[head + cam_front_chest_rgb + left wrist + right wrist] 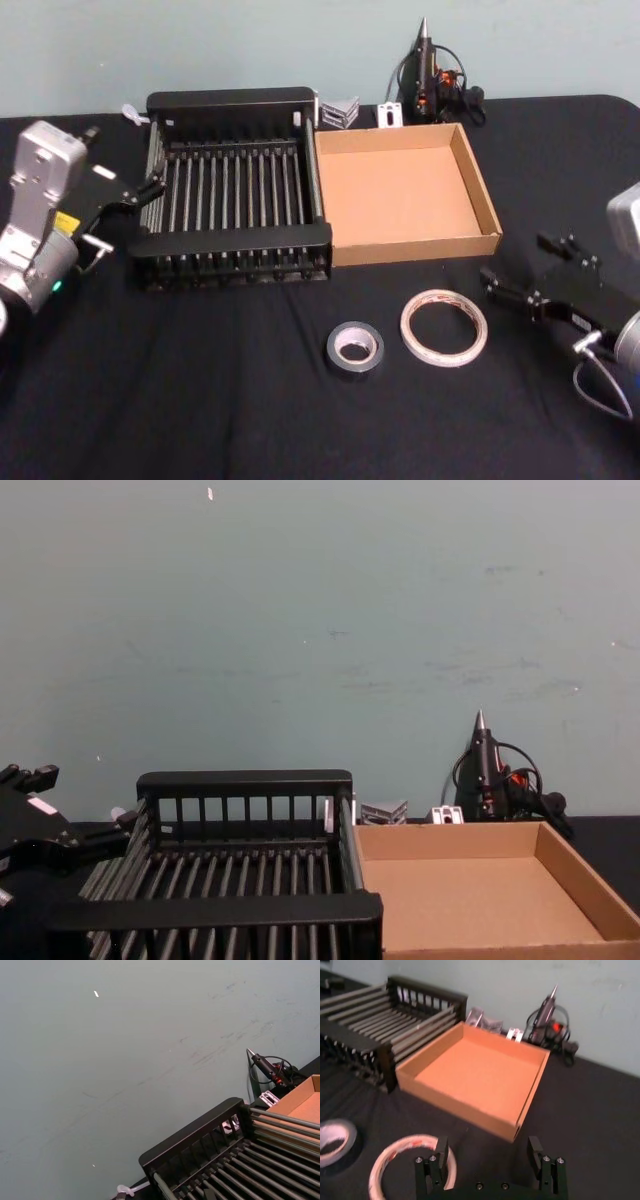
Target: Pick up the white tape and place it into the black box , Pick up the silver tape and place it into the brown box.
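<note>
Near the table's right edge my right claw (492, 281) hangs low with its jaws spread and nothing between them, pointing at the white tape (444, 327), which lies flat on the black table (200, 400) just beside its tips. From the right wrist view that roll (412, 1167) sits a little to one side of the claw's (490, 1160) centre line, so I judge the first pick is only being lined up, not begun. Just beside the white roll lies the silver tape (355, 347), apart from it and also flat. Beyond both stand the 2 containers, touching side by side: the brown box (487, 203) to the right and the black box (235, 240) to the left, both bare inside.

My left claw (150, 187) waits at the black box's left wall; it looks released, with nothing held.

Next I would shift the right claw over the white roll's near rim, drop 1 jaw into the centre hole and close, taking care not to nudge the silver roll.

As for writing, the white tape carries red printed marks, but I cannot read them. A yellow label on the left arm is also unreadable.
</note>
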